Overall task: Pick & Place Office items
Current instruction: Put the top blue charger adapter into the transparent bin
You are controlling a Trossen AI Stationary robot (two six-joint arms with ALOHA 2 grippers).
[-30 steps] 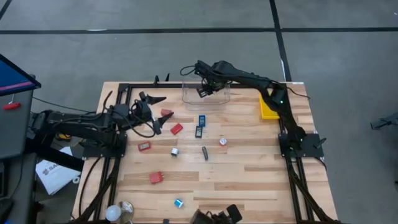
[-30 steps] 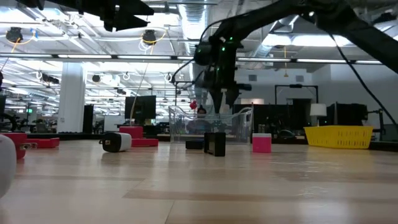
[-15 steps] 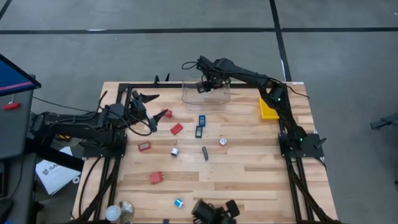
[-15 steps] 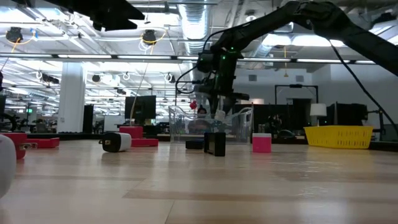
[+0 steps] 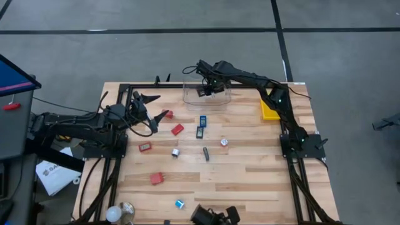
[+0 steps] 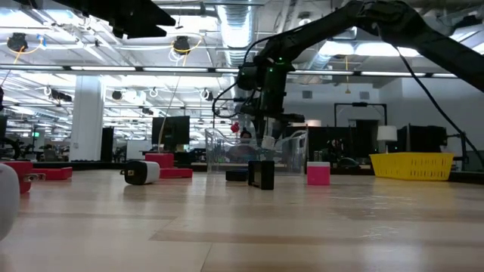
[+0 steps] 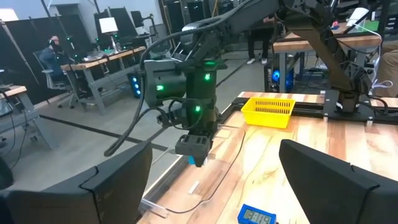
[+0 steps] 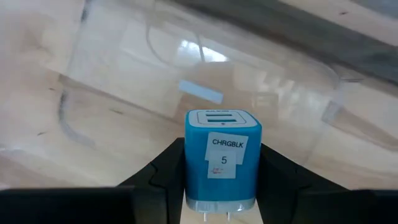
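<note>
While the right gripper (image 5: 204,91) hangs over the clear tub (image 5: 220,100) at the far edge of the bench (image 5: 250,175), its fingers (image 8: 160,171) pinch a small blue charger (image 8: 224,158) by its sides; the charger's long axis runs across the fingers, its two USB slots pointing out to one side and its metal prongs to the other; a white label on it reads CHRGBLK 5; the left gripper (image 5: 148,106) waits above the bench's left side near a red block (image 5: 177,129), fingers spread wide; two flat blue rectangles (image 5: 202,125) lie end to end mid-bench, long axes toward the tub; a short dark stick (image 5: 205,153) lies nearer, pointing roughly likewise.
</note>
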